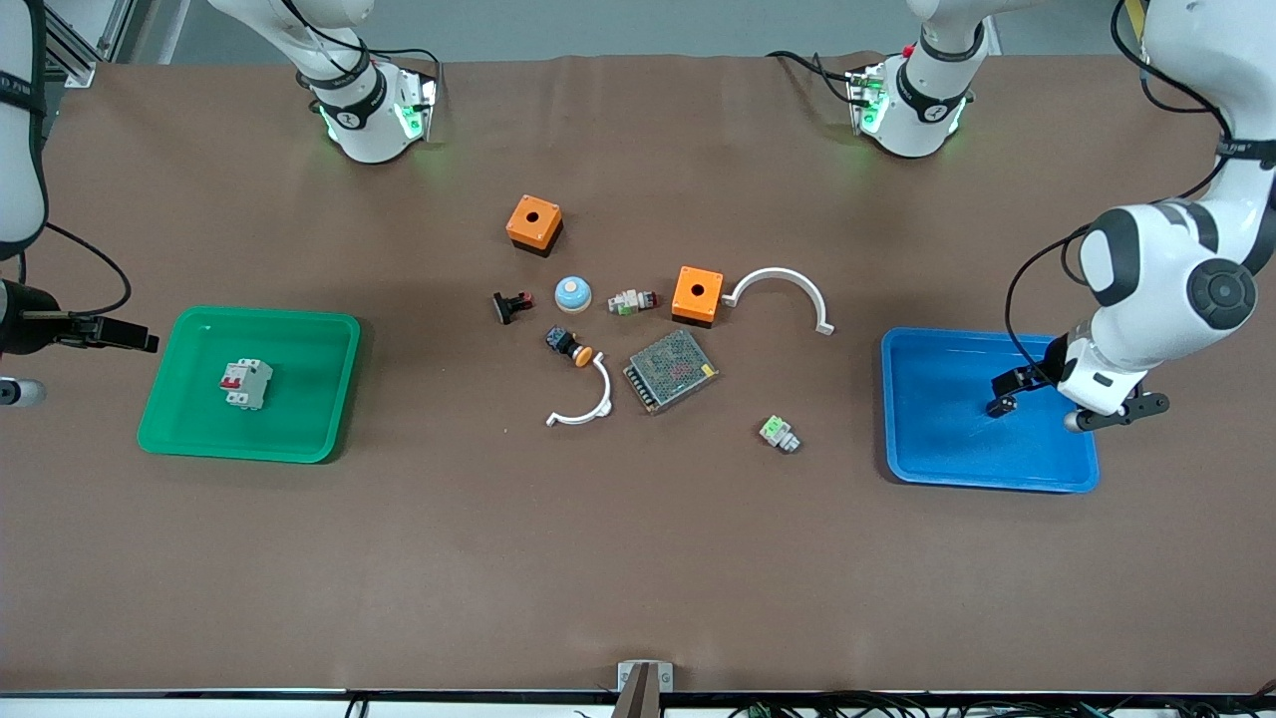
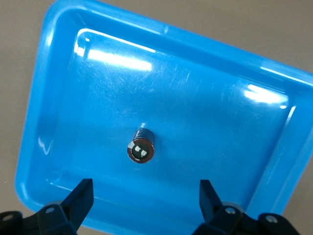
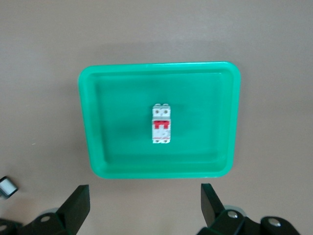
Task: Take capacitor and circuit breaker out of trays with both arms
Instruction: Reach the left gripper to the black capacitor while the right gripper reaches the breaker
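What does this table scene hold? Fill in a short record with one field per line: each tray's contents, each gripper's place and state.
green tray: circuit breaker lying in it, untouched
blue tray: capacitor lying in it, untouched
left gripper: over the blue tray, above the capacitor, open, holding nothing
right gripper: up beside the green tray, at the right arm's end of the table, open, holding nothing

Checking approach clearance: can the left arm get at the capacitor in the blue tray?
Probably yes. The left gripper hangs over the blue tray, jaws open, with the capacitor lying alone and nothing covering it.
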Motion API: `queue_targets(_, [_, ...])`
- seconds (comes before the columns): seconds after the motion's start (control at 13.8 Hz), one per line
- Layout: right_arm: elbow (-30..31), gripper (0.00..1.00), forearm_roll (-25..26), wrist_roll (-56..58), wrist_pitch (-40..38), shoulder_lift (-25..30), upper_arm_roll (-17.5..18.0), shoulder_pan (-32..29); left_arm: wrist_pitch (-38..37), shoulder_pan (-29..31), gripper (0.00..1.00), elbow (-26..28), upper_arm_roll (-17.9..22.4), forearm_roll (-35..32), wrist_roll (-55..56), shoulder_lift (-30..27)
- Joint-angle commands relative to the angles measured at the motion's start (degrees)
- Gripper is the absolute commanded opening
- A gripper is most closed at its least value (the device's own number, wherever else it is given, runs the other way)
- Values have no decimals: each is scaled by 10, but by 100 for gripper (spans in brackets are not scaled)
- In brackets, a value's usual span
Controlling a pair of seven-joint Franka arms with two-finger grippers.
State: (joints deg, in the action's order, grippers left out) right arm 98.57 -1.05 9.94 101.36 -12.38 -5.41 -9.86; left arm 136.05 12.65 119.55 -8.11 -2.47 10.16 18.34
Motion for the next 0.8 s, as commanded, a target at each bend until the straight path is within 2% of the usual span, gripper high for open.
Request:
queue_targets(0.0, [105, 100, -3, 33, 96, 22, 7, -30, 30, 4, 89, -1, -2, -10, -3, 23])
queue_targets(0.29, [236, 100, -8, 39, 292, 21, 8, -33, 62, 12, 79, -3, -2, -10, -4, 60])
queue_targets(0.43, [261, 100, -10, 37, 363, 6, 9, -30, 68, 12, 68, -5, -2, -10, -3, 70])
queue_targets(0.58, [274, 100, -34, 38, 410, -18, 9, -26, 83, 12, 61, -5, -2, -10, -4, 82])
queue_targets(0.72, [284, 100, -47, 38, 442, -37, 9, -18, 91, 13, 49, -9, -2, -10, -3, 92])
